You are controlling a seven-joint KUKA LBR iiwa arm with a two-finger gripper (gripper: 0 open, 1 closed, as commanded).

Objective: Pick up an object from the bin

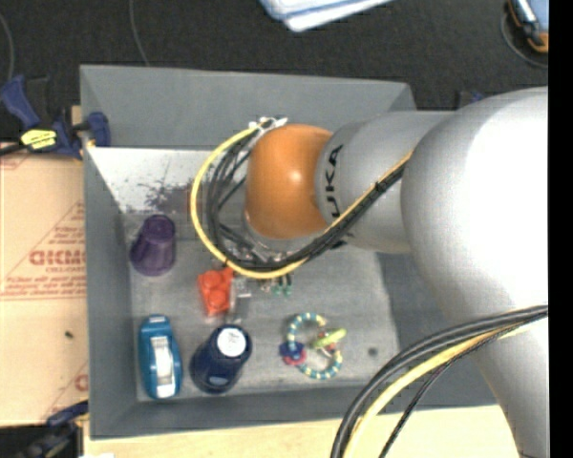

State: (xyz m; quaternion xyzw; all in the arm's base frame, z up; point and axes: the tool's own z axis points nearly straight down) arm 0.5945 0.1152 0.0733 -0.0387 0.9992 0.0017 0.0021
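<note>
My gripper (246, 277) hangs under the arm's wrist near the middle of the bin, mostly hidden by it. Its lower end sits right beside a small orange plastic thing (214, 292), just to that thing's right and touching or nearly touching it. Left of there, a purple cup (154, 246) lies by the left wall. A dark blue bottle with a white cap (221, 358) lies in front of the orange thing. To the lower right of the gripper rests a ring of coloured beads (313, 345).
A blue and white tape dispenser (159, 356) stands in the front left corner. The arm comes in from the right and covers the bin's right and back parts. Bare floor shows at the front right of the bead ring.
</note>
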